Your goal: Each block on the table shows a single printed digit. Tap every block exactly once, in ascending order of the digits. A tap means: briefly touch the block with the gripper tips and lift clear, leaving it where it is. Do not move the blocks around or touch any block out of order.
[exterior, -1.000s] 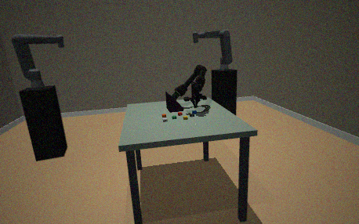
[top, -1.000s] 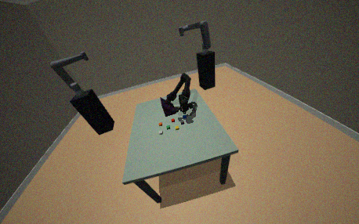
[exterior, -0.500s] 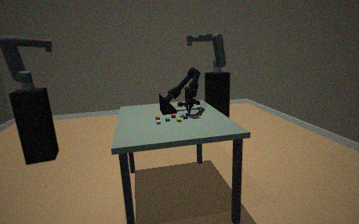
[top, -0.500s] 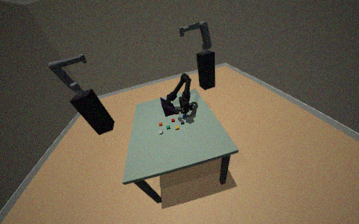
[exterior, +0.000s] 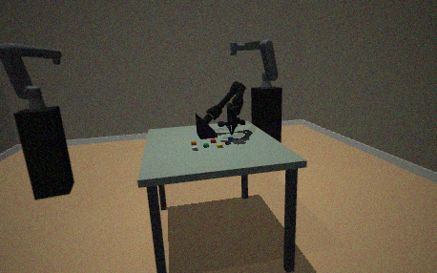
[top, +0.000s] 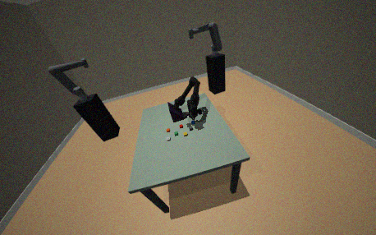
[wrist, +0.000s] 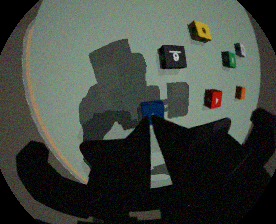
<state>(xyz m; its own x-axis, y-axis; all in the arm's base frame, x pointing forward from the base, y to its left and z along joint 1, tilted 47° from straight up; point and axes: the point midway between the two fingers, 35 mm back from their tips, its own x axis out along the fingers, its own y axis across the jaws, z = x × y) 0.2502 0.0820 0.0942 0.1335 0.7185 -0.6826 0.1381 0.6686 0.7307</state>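
Observation:
Several small blocks lie on the pale green table (top: 185, 164) (exterior: 215, 164) (wrist: 89, 16). They are a blue block (top: 193, 122) (exterior: 230, 139) (wrist: 150, 110), a black block (top: 190, 128) (wrist: 173, 56), a yellow block (top: 185, 134) (exterior: 219, 145) (wrist: 201, 30), a green block (top: 176, 133) (exterior: 205, 145) (wrist: 229, 59), a red block (top: 181, 126) (exterior: 213, 140) (wrist: 213, 99), an orange block (top: 168, 130) (exterior: 193, 142) (wrist: 239, 92) and a white block (top: 168, 139) (exterior: 195, 148). The digits are too small to read. My gripper (top: 192, 118) (exterior: 232, 132) (wrist: 149, 119) is shut and empty. It hangs just above the blue block, tips pointing down at it.
The arm's base (top: 176, 111) (exterior: 204, 129) stands at the table's far side. Two dark pedestals with camera arms, one on the left (top: 96, 117) (exterior: 43, 150) and one at the back right (top: 215, 73) (exterior: 265, 112), stand on the floor off the table.

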